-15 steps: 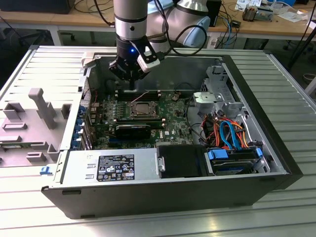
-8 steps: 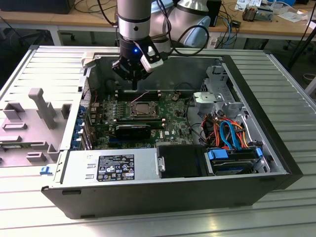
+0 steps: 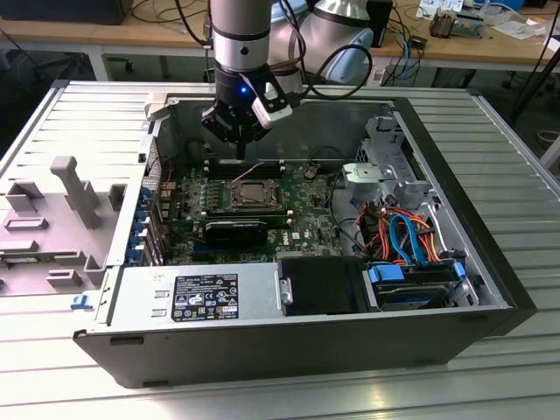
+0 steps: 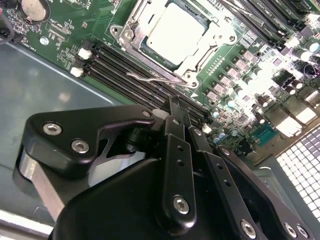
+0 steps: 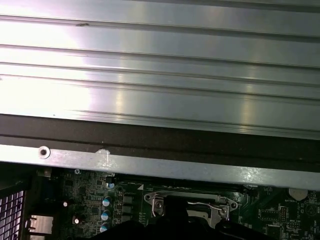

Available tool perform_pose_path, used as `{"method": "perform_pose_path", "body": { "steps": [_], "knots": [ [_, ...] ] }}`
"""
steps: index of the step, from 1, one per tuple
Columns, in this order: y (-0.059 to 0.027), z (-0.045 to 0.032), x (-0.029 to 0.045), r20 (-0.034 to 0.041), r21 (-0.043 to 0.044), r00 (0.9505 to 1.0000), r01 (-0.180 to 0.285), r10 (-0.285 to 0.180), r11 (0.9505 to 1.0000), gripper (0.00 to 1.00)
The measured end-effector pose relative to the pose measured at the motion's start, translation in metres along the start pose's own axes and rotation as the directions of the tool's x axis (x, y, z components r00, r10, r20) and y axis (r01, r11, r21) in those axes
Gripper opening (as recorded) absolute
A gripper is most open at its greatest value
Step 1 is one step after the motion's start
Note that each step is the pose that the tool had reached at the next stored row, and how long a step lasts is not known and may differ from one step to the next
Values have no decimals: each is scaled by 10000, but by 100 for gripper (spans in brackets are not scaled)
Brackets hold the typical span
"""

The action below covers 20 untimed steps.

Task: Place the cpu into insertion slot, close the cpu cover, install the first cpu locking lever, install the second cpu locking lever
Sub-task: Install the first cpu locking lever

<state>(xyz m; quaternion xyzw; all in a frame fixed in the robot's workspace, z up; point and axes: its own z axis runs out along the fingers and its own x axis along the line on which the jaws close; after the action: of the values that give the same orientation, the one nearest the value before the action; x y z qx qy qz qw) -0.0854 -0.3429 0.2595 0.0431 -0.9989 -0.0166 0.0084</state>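
So the gripper [image 3: 240, 150] hung over the green motherboard [image 3: 302, 206] inside the open PC case [image 3: 455, 262], jaws pinched together with nothing in them. The cpu [image 4: 175, 31] already sat in the insertion slot [image 4: 216, 24], just beyond the fingertips, with the cpu cover [image 4: 197, 65] folded down flat around it (a thin wire locking lever [image 4: 150, 77] stuck up at a slant from its corner, out over the memory slots).

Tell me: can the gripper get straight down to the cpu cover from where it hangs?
Probably yes. The gripper hangs inside the open case just behind the cpu cover, which lies closed over the cpu. Nothing stands over the socket; the memory slots beside it sit low.
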Motion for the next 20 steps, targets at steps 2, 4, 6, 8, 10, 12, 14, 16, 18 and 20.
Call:
{"method": "perform_pose_path", "body": {
  "steps": [2,4,6,8,10,12,14,16,18,20],
  "knots": [
    [0,4,-2,0,0,10000,0,0,10000,11],
    [-1,8,-5,1,-1,10000,0,0,10000,11],
    [-1,13,-6,1,-1,10000,0,0,10000,11],
    [-1,19,-7,0,-1,10000,1,-1,10000,11],
    [-1,24,-7,1,0,10000,0,0,10000,11],
    [-2,30,-7,1,-1,10000,0,0,10000,11],
    [-2,38,-7,1,-2,10000,0,0,10000,11],
    [-2,44,-7,0,-1,10000,1,-1,10000,11],
    [-2,51,-8,0,0,10000,0,0,10000,11],
    [-3,61,-8,0,-1,10000,1,-1,10000,11]
  ]
}}
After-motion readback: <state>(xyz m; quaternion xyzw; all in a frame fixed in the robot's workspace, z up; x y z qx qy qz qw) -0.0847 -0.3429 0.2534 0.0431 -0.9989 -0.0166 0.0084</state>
